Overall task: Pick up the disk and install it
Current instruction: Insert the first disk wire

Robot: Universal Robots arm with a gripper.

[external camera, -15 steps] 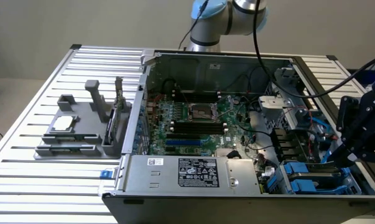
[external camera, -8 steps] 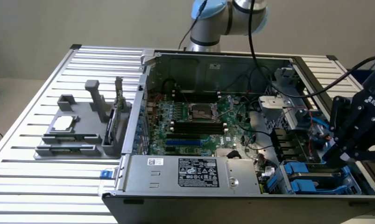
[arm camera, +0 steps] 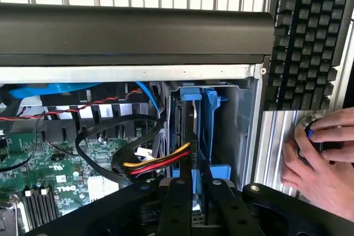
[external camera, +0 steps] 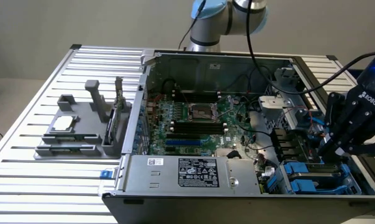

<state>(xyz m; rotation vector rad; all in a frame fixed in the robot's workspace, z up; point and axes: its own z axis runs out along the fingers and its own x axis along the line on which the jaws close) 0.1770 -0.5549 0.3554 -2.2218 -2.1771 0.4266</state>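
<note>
We see the gripper lowered into the near corner of the open computer case, the one at the exterior view's right. The case lies on the slatted tabletop.

From the wrist, the gripper has its two black fingers drawn narrow. A thin blue and silver edge sits between them, so we read it as gripping the disk. The disk stands on edge straight ahead of the fingertips. Its blue carrier sits inside the grey metal drive bay, and how deep it is seated we cannot tell.

A bundle of red, yellow and black cables ends just beside the disk, close to one of the fingers. The green motherboard lies further off on the same side as the cables.

Outside the case wall, beyond the bay, a person's hand rests on the tabletop near a black keyboard. Well away from the gripper, across the case, a grey fixture stands on the tabletop.
</note>
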